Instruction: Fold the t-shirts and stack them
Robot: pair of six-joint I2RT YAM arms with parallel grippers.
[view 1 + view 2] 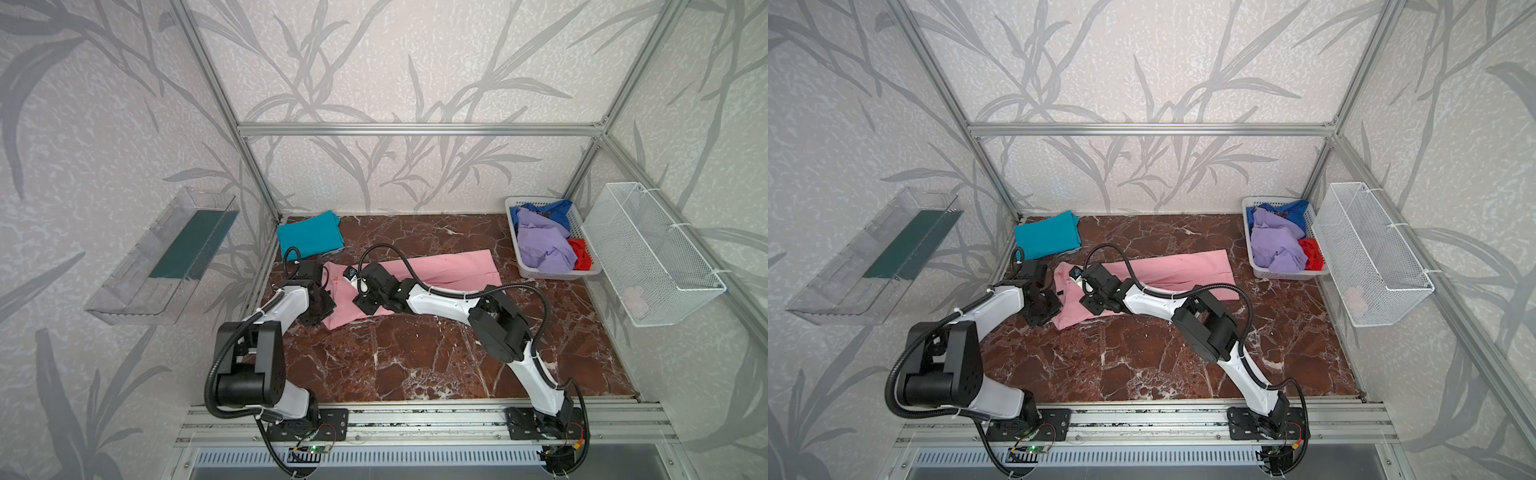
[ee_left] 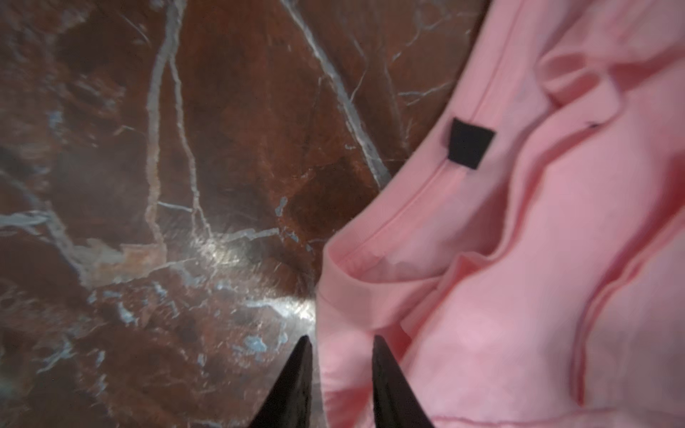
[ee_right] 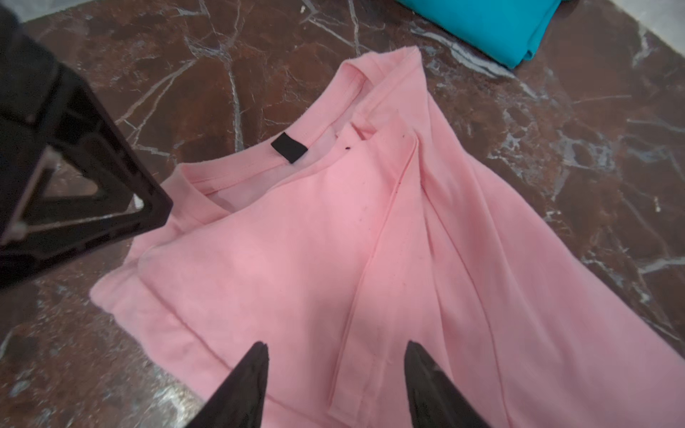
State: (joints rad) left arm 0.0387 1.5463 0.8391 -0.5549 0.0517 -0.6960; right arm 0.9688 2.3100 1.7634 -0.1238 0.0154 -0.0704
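Teal shirt (image 1: 309, 235) sits folded at your worktop's far left corner. Pink shirt (image 1: 449, 266) lies part-folded under your left pincer (image 2: 344, 370), narrow, and right pincer (image 3: 335, 367), wide, neither gripping. Shirts (image 1: 540, 245) in the basket (image 1: 557, 275) remain unfolded.

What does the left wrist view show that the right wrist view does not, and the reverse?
Only the left wrist view: the left hand seen from inside, jaws apart across the edge of the pink t-shirt.
Only the right wrist view: the folded teal t-shirt, the right hand open above the pink cloth, and the left hand's black outer side.
Both: the pink t-shirt, its black label at the neckline, and the brown marble table.
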